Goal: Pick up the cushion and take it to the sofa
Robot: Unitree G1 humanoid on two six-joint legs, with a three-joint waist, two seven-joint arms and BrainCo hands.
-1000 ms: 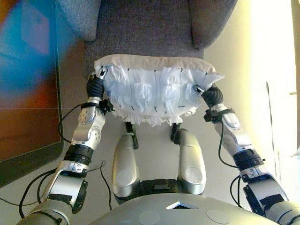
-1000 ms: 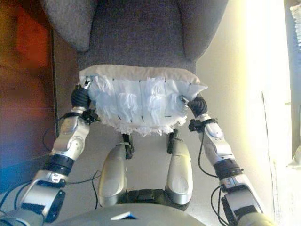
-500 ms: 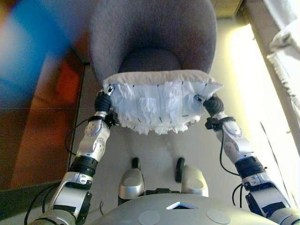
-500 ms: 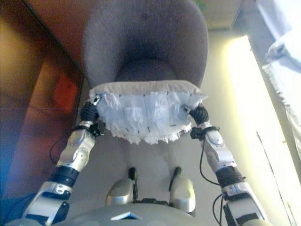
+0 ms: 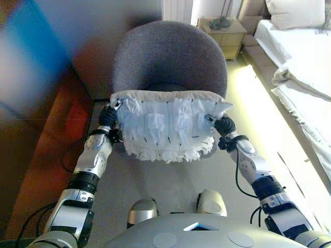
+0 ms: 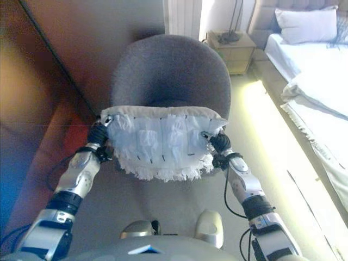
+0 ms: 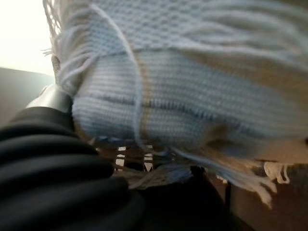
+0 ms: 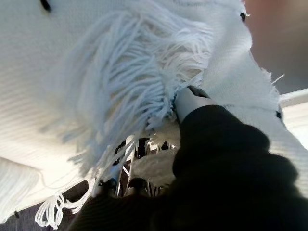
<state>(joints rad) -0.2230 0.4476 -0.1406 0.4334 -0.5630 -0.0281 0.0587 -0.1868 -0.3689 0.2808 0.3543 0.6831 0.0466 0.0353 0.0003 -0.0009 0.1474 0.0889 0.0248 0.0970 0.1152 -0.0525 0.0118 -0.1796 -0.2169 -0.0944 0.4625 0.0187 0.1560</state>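
Observation:
A white knitted cushion (image 5: 168, 126) with a fringed edge hangs in the air between my two hands, just in front of the grey round armchair (image 5: 170, 57). My left hand (image 5: 107, 118) grips its left end and my right hand (image 5: 223, 125) grips its right end. In the left wrist view the cushion (image 7: 192, 96) lies over the left hand (image 7: 53, 101), with the fingers beneath it. The right wrist view has the right hand's thumb (image 8: 190, 101) pressed into the fringe of the cushion (image 8: 86, 72) and the fingers under it.
A bed (image 5: 300, 67) with a white pillow (image 5: 297, 13) runs along the right side. A small wooden nightstand (image 5: 223, 33) stands behind the armchair. A dark brown wall panel (image 6: 32, 136) closes off the left. Pale floor lies between the armchair and the bed.
The whole picture has shifted: the camera now looks further up, so the whole armchair, the nightstand and the bed show. Both hands hold the cushion as before.

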